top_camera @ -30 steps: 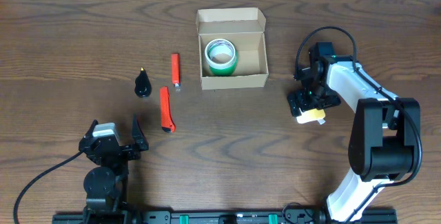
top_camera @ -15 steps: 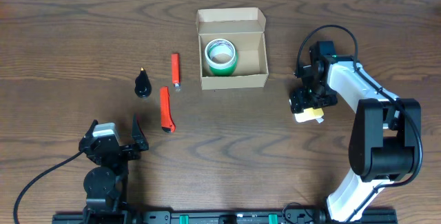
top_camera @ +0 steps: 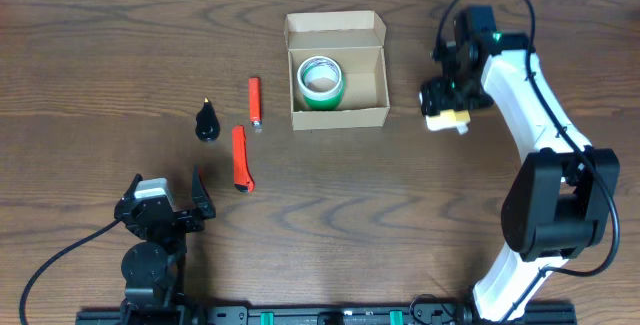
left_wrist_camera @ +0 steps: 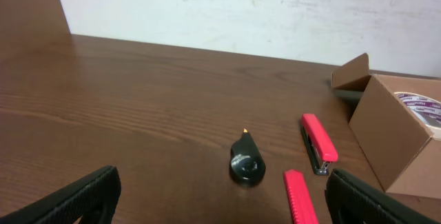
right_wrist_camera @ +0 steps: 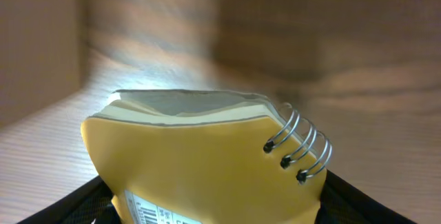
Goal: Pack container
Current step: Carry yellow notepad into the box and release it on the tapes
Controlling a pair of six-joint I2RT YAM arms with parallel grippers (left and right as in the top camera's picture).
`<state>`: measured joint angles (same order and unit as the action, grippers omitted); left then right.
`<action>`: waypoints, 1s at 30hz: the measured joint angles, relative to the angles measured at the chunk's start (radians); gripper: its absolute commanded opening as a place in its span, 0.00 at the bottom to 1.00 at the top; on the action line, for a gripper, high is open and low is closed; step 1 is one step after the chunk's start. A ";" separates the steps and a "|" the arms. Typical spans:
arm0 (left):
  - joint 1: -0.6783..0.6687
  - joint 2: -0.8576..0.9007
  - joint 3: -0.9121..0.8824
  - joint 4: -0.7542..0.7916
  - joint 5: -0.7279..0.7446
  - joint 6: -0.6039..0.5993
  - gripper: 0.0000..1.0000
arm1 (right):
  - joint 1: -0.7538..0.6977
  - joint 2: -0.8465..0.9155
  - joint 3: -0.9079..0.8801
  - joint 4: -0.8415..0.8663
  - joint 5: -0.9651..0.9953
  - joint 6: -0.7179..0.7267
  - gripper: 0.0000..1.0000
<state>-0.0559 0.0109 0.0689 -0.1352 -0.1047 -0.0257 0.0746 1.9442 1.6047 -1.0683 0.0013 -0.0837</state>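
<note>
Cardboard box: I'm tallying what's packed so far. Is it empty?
No, a green tape roll lies inside the cardboard box.

Table is showing dark, faintly shiny wood grain. The container is looking like matt brown cardboard. The notepad is wearing a smooth yellow card cover, and its spiral binding is glinting like bare metal.
</note>
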 measured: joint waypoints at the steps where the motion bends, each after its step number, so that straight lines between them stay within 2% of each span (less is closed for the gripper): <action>1: 0.000 0.000 0.000 0.000 0.000 0.000 0.95 | 0.009 0.000 0.045 -0.026 -0.002 0.008 0.49; 4: 0.000 0.000 0.000 0.000 0.000 0.000 0.95 | 0.043 0.000 0.170 -0.098 0.000 0.027 0.34; 11: 0.000 0.000 0.000 0.000 0.000 0.000 0.95 | 0.172 0.000 0.424 -0.184 0.022 0.059 0.28; 16: 0.000 0.000 0.000 0.000 0.000 0.000 0.95 | 0.300 0.000 0.515 -0.148 0.060 0.073 0.28; 22: 0.000 0.000 0.000 0.000 0.000 0.000 0.96 | 0.432 0.005 0.522 -0.057 0.112 0.074 0.30; 30: 0.000 0.000 0.000 0.000 0.000 0.000 0.96 | 0.474 0.102 0.526 0.026 0.141 0.076 0.31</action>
<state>-0.0559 0.0109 0.0689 -0.1352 -0.1047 -0.0254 0.5488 2.0464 2.1307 -1.0424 0.1425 -0.0078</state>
